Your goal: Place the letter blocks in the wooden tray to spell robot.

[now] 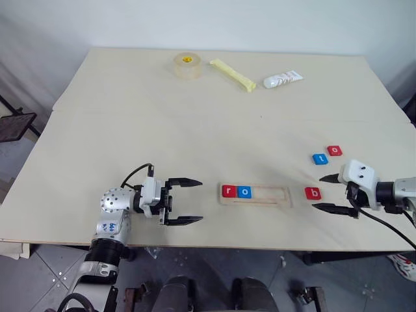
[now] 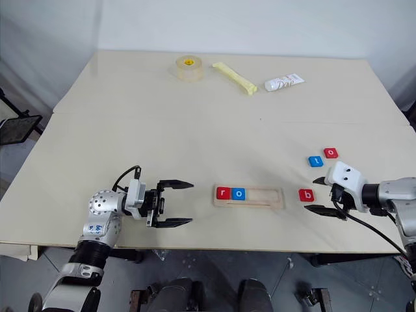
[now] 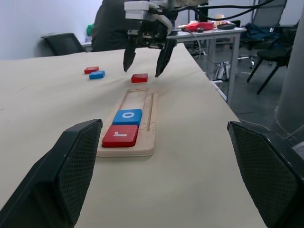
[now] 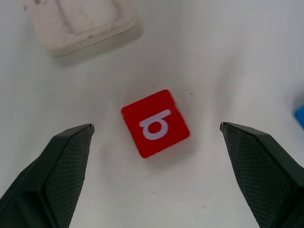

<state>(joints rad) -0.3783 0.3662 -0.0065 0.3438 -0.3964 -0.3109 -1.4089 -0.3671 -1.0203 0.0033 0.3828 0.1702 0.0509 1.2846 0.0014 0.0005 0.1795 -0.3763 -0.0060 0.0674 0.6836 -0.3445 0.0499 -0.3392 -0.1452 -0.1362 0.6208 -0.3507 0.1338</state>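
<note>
Right gripper (image 1: 327, 193) wide apart beside red b block (image 1: 313, 192) on bench (image 1: 195, 117), just right of tray (image 1: 255, 195). Centre over block, lower, close squarely. Left gripper (image 1: 184, 201) apart, empty.

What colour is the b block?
Red, with a white letter: the b block shows best in the right wrist view.

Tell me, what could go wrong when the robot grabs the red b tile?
The open right gripper sits by the red square b tile, which lies flat on the table and may slide away. That tile rests close to the pale wooden tray, so a push might shift the tray holding the red r tile and blue o tile.
</note>
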